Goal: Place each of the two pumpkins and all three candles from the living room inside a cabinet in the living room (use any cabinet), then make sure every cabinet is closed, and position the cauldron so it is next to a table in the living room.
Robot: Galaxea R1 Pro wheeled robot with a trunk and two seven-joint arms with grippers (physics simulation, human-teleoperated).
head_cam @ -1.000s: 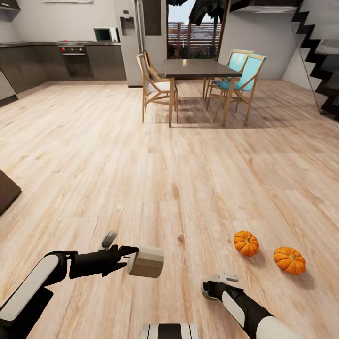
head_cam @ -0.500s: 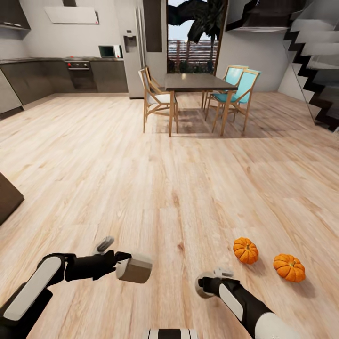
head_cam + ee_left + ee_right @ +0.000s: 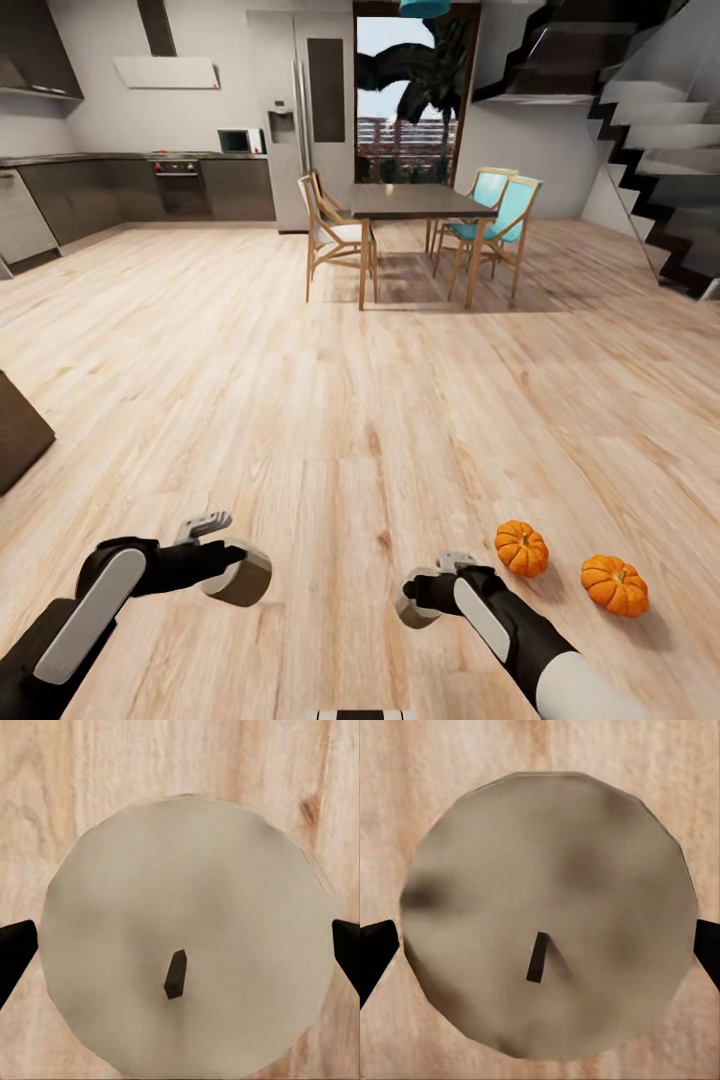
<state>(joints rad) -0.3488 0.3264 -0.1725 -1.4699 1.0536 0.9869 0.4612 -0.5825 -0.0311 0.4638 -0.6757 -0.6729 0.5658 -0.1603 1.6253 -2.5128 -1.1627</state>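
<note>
Two orange pumpkins (image 3: pixel 521 548) (image 3: pixel 614 585) lie on the wood floor at the lower right of the head view. My left gripper (image 3: pixel 232 578) is shut on a beige candle (image 3: pixel 247 588), held above the floor at the lower left. In the left wrist view that candle (image 3: pixel 187 937) shows its round top and dark wick, with a black fingertip (image 3: pixel 15 949) at each side. My right gripper (image 3: pixel 425 600) is shut on a second beige candle (image 3: pixel 412 610), just left of the nearer pumpkin. This candle (image 3: pixel 551 911) sits the same way between the right fingertips (image 3: pixel 376 945). The cauldron is out of view.
A dark dining table (image 3: pixel 415 200) with wooden and teal chairs (image 3: pixel 335 235) stands far ahead. A kitchen counter (image 3: pixel 150 185) runs along the back left, and stairs (image 3: pixel 660 170) rise at the right. A dark-brown furniture corner (image 3: pixel 18 432) juts in at the left edge; I cannot tell what it is.
The camera has tilted up, showing more of the far wall. Both arms have kept about the same reach with their candles, and the left candle has turned from side-on to hanging lower.
</note>
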